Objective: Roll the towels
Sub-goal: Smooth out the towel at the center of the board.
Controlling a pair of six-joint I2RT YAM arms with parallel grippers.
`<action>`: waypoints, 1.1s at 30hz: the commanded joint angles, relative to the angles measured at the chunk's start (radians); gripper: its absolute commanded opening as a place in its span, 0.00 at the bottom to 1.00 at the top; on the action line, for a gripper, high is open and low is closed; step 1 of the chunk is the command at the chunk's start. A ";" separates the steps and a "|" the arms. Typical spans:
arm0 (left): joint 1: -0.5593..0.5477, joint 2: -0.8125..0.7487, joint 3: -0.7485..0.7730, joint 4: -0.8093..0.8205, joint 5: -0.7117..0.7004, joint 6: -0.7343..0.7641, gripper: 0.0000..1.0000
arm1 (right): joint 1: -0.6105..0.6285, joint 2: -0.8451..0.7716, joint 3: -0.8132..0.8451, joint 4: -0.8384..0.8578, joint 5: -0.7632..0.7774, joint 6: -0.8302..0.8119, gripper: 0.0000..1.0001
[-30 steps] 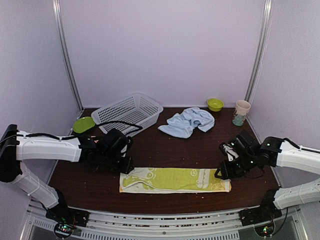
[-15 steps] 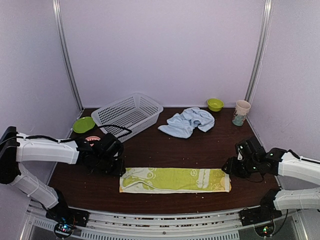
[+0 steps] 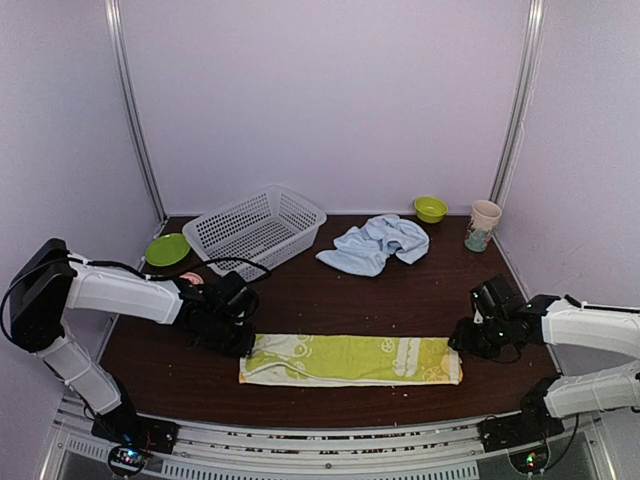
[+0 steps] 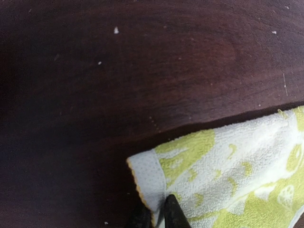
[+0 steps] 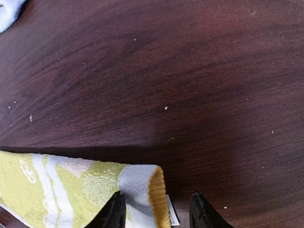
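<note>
The lime-green lemon-print towel [image 3: 350,360] lies flat in a long strip near the table's front edge. My left gripper [image 3: 238,342] is at its left end. In the left wrist view the gripper [image 4: 158,218] is shut on the white hem of the towel's [image 4: 228,180] corner. My right gripper [image 3: 462,340] sits low at the right end. In the right wrist view the gripper [image 5: 156,213] stands open, with the towel's [image 5: 61,185] folded yellow edge between its fingers. The pale blue towel [image 3: 375,243] lies crumpled at the back, with a scrap of it [image 5: 7,9] in the right wrist view.
A white mesh basket [image 3: 255,225] stands at the back left with a green plate [image 3: 167,248] beside it. A green bowl [image 3: 431,208] and a cup [image 3: 484,225] stand at the back right. Walls close in both sides.
My left gripper has slid onto the green towel's left corner and closed on it. The right gripper has dropped low against the towel's right end, still open.
</note>
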 commanded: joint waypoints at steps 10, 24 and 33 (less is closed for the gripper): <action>0.016 0.011 -0.011 -0.025 -0.039 0.056 0.00 | -0.042 0.223 0.223 -0.113 0.081 -0.167 0.08; 0.016 -0.015 -0.043 -0.034 -0.054 0.064 0.00 | -0.093 0.294 0.348 -0.122 0.028 -0.196 0.37; 0.016 0.006 -0.025 -0.016 -0.032 0.072 0.00 | -0.094 0.175 0.143 -0.003 -0.186 -0.086 0.46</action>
